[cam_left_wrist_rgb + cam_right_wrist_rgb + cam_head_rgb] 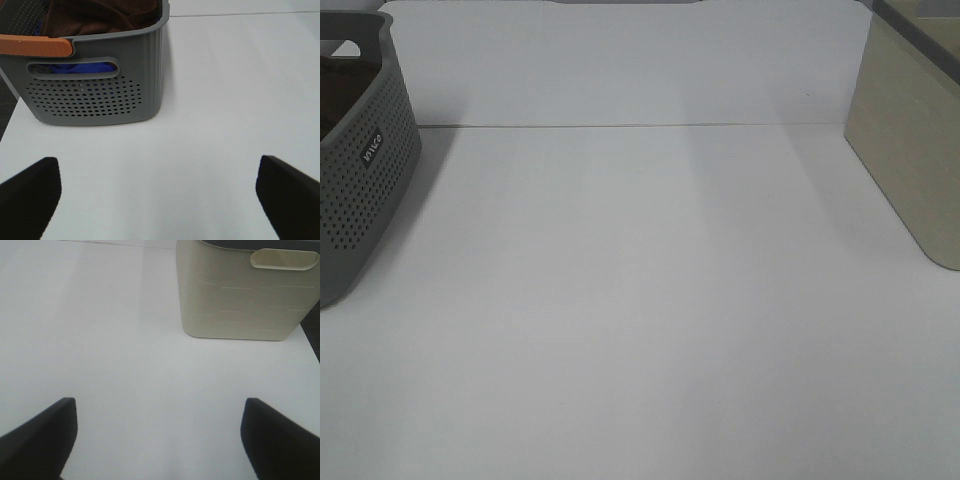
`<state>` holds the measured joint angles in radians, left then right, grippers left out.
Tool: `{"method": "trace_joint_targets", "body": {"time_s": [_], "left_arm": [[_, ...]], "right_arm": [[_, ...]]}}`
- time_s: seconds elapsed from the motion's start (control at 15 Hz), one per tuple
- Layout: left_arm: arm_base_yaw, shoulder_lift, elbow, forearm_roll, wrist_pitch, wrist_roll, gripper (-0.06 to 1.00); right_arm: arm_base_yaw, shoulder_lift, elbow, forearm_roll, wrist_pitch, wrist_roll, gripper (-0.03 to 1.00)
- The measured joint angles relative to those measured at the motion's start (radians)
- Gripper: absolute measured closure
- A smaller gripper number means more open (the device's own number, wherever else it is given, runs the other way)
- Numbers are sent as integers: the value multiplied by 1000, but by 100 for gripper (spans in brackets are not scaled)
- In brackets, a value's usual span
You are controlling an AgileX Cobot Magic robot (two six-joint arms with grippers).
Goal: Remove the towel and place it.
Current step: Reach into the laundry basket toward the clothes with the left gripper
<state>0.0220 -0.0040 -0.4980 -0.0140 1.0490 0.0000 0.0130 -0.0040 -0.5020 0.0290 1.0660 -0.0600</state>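
The maroon towel [95, 17] lies bunched inside a grey perforated basket [95, 100], over something blue seen through the handle slot. The basket [365, 170] stands at the table's left edge in the high view, where a dark bit of towel [342, 92] shows inside it. My left gripper [157, 200] is open and empty above the white table, short of the basket. My right gripper [157, 437] is open and empty above the table, short of a cream bin [240, 295]. Neither gripper shows in the high view.
An orange handle [35, 46] lies across the grey basket's near rim. The cream bin [910, 140] stands at the table's right edge. A white table [640, 300] stretches between the two containers, with a seam line at the back.
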Motion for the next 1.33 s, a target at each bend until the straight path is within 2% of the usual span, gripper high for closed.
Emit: {"method": "trace_joint_targets", "body": {"time_s": [0.27, 0.87, 1.07, 1.2, 1.33], "left_arm": [[-44, 0, 0, 0, 0, 0, -5], [-49, 0, 0, -62, 0, 7, -5], [-49, 45, -35, -65, 31, 108, -4], [-49, 154, -110, -67, 75, 172, -4], [-49, 339, -244, -69, 152, 284, -4]], "right_arm": [[0, 0, 0, 0, 0, 0, 12], [0, 0, 0, 0, 0, 0, 12], [0, 0, 0, 0, 0, 0, 12], [0, 0, 0, 0, 0, 0, 12], [0, 0, 0, 0, 0, 0, 12]]}}
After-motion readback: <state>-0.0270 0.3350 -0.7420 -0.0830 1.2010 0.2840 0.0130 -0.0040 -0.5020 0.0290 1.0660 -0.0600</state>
